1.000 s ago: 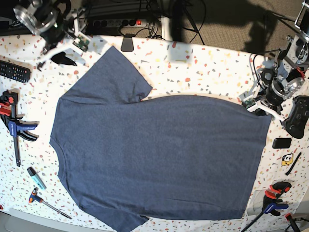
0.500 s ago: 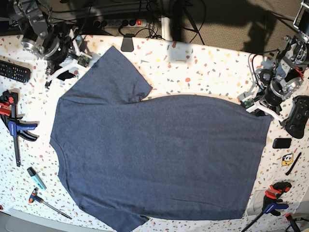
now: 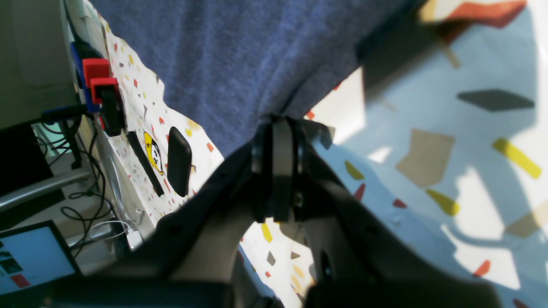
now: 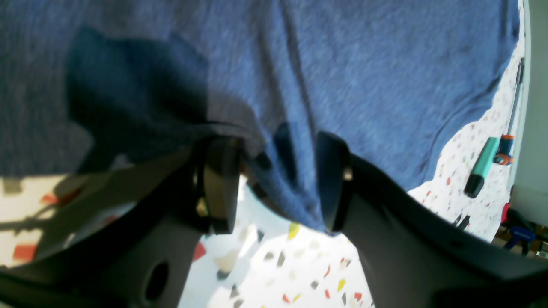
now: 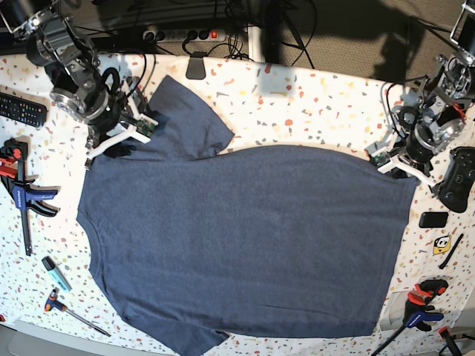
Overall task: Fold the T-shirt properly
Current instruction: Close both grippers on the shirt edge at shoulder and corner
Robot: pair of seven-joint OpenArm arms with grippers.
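Observation:
The dark navy T-shirt (image 5: 245,237) lies spread flat on the speckled table (image 5: 312,104), plain side up, collar to the left. At its upper right hem corner my left gripper (image 5: 404,172) is shut on the hem. The left wrist view shows that gripper (image 3: 279,124) with its fingers pressed together where the cloth (image 3: 239,55) runs into the tips. My right gripper (image 5: 117,146) is at the shoulder beside the upper sleeve. In the right wrist view, this gripper (image 4: 276,184) stands open, a fold of the shirt (image 4: 364,64) hanging between its fingers (image 4: 218,184).
Left of the shirt lie a remote (image 5: 22,110), a blue clamp (image 5: 22,196), a teal marker (image 5: 56,272) and a screwdriver (image 5: 70,311). On the right are a game controller (image 5: 460,178), a small black box (image 5: 433,219) and another clamp (image 5: 419,304).
My right arm has come down from the back left corner to the shirt's shoulder by the upper sleeve. The left arm and the shirt have stayed put.

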